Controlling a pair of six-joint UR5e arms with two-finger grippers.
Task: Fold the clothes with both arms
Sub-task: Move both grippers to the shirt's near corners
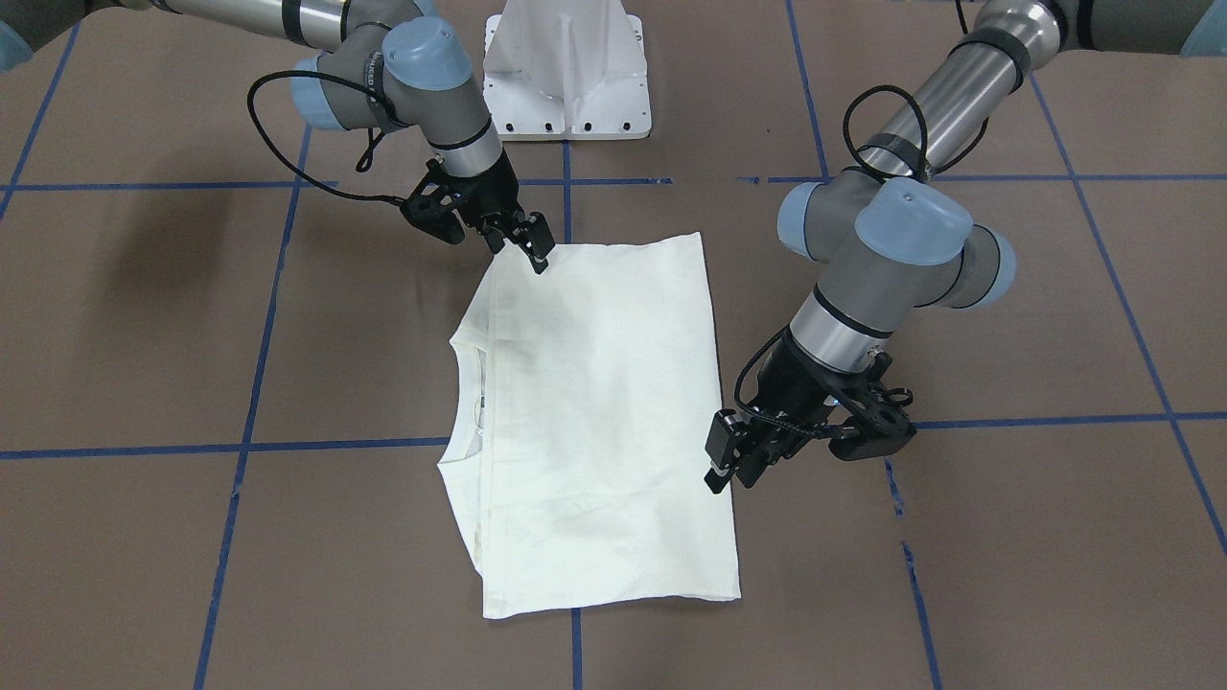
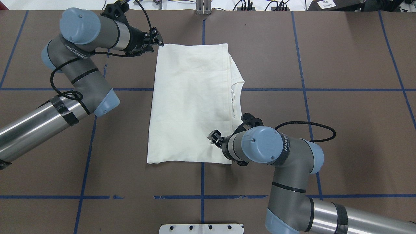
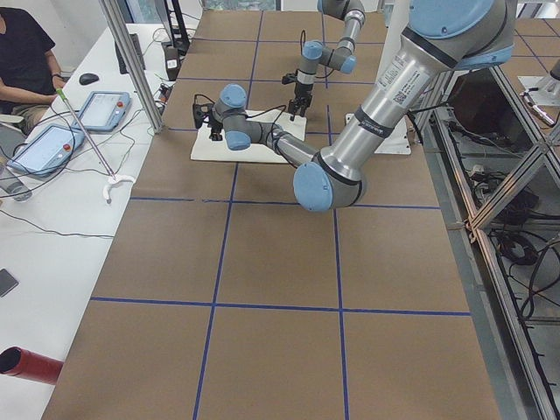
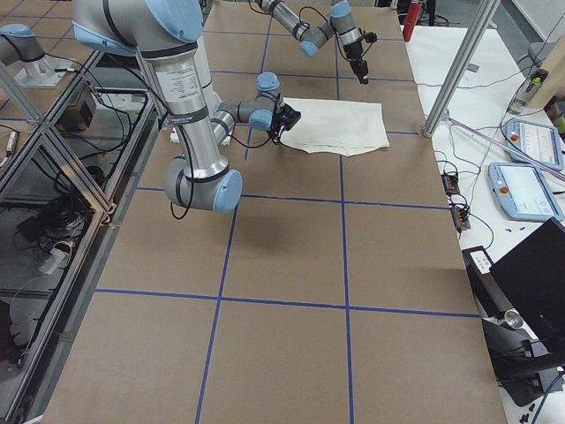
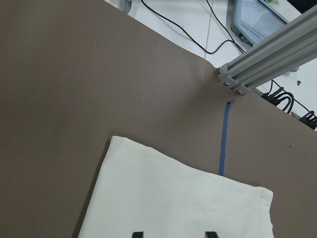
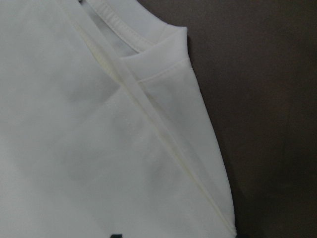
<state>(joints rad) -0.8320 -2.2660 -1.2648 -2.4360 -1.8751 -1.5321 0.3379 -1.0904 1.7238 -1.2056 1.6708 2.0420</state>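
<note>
The cream T-shirt (image 2: 191,104) lies folded into a rectangle, plain back up, with the collar (image 2: 235,97) showing at its right edge. My left gripper (image 2: 157,40) hovers open over the shirt's far left corner; in the left wrist view (image 5: 173,235) its two fingertips stand apart above the cloth (image 5: 183,203). My right gripper (image 2: 214,136) is open over the shirt's near right part, close to the collar and a folded sleeve (image 6: 163,64). In the front view the shirt (image 1: 594,402) lies between the left gripper (image 1: 729,465) and the right gripper (image 1: 522,244). Neither gripper holds cloth. The print is hidden.
The white base pedestal (image 1: 566,77) stands at the robot's side of the brown table, which is marked with blue tape lines (image 2: 201,196). An aluminium post (image 5: 267,54) rises at the far edge. A side table with tablets (image 3: 52,144) and a grabber stick (image 3: 87,131) lies beyond.
</note>
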